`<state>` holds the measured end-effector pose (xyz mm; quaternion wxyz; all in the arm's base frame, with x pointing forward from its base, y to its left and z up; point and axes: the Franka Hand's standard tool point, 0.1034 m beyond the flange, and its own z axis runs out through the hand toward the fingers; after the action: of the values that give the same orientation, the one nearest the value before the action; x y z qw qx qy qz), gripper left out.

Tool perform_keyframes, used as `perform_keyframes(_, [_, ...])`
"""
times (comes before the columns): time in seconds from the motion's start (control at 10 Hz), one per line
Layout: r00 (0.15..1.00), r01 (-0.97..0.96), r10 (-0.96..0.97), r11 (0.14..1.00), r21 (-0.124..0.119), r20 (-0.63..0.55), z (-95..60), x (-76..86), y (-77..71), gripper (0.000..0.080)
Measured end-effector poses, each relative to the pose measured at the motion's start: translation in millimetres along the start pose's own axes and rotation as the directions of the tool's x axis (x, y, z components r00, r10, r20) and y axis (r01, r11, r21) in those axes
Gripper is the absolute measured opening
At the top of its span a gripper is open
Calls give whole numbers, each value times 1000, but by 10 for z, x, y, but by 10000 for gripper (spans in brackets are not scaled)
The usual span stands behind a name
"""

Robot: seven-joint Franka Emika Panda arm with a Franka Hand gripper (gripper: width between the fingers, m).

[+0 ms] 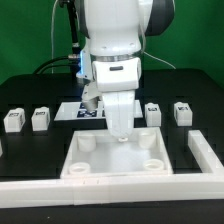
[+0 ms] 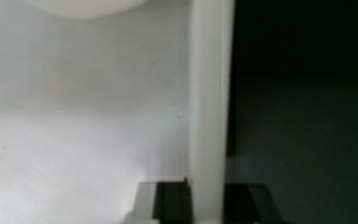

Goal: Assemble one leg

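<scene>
The large white square piece (image 1: pixel 115 158) with round corner holes lies at the front of the table. My gripper (image 1: pixel 120 136) is down at its far rim. In the wrist view the two dark fingers (image 2: pixel 165 203) stand one on each side of the piece's upright rim wall (image 2: pixel 208 100), tight against it, so the gripper (image 2: pixel 208 192) is shut on the rim. A round corner hole (image 2: pixel 87 8) shows at the frame edge. Several small white legs with markers stand behind: two on the exterior view's left (image 1: pixel 13 121) (image 1: pixel 40 118) and two on its right (image 1: pixel 152 114) (image 1: pixel 182 112).
The marker board (image 1: pixel 80 111) lies behind the square piece, partly hidden by the arm. A white rail (image 1: pixel 204 152) runs along the exterior view's right and the front (image 1: pixel 100 190) of the square piece. Cables hang behind the arm.
</scene>
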<state>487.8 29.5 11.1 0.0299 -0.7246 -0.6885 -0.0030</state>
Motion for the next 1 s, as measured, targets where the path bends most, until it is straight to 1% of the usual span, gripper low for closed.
perform_keyframes(0.1, [1000,-8,8,1000,11,-1,5,128,-1,59])
perform_keyframes(0.2, [1000,-4,4,1000,9,-3,13,254,-7,61])
perform_keyframes(0.3, [1000,8,-8,1000,1,-6,23,324,0,61])
perform_keyframes(0.5, [1000,24,-24,1000,-8,-16,29,428,5,61])
perform_keyframes(0.9, [999,29,-29,1000,-7,-17,30,402,6,68])
perform_keyframes(1.0, [999,28,-28,1000,-7,-16,30,400,6,239])
